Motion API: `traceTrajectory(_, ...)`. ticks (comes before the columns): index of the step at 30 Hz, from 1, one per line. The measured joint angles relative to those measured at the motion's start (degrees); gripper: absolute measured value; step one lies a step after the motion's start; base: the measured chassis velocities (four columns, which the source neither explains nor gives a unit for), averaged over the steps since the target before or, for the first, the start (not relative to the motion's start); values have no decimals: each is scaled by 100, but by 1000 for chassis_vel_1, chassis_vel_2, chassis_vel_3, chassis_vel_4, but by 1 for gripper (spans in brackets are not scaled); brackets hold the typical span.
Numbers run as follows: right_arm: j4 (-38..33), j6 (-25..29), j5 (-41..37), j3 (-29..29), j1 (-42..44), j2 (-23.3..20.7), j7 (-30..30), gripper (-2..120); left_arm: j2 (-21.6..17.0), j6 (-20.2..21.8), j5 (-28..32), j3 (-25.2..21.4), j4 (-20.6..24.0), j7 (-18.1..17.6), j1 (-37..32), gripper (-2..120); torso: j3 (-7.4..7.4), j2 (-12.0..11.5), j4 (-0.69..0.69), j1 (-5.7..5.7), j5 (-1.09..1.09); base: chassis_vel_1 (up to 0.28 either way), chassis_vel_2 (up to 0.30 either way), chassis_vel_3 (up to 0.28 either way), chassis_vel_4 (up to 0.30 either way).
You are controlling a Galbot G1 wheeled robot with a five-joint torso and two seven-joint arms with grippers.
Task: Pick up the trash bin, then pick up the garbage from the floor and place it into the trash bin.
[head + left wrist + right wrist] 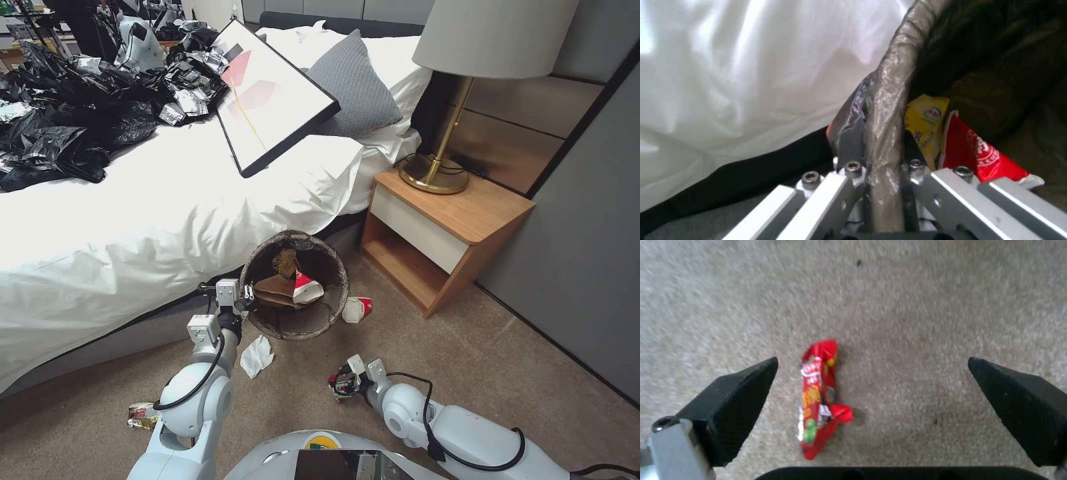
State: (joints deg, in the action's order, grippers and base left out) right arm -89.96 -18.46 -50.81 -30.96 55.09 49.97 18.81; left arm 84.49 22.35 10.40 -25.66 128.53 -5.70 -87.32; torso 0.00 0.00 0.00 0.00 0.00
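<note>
Hovering low over the beige carpet, the right gripper has its jaws spread wide; its wrist view shows what the head view also shows between the fingers, a crumpled red wrapper lying flat on the pile between the two black pads, touching neither. Just left of it, the left gripper is clamped on the left rim of the bin, which sits tilted toward the robot; the left wrist view shows one finger outside and one inside the bag-covered lip. Inside the bin I count three pieces: a brown paper bag, a yellow wrapper and a red-and-white one. On the floor are four more: the red wrapper, a white tissue below the bin, a foil packet by the left arm's elbow, and a red-and-white piece touching the bin's right side. Beyond stands a bed in white sheets, carrying a heap of black bags, a framed picture and a grey pillow. To its right, a wooden nightstand bears one brass lamp against grey wall panels.
</note>
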Motion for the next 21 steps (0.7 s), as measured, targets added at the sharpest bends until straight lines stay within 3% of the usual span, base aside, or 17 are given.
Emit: traceTrajectory(21, 257, 71, 157, -187, -62, 186, 17, 100, 20, -28, -48, 21, -9, 35, 1, 0, 1, 0, 0, 0, 0, 0, 0, 0, 0)
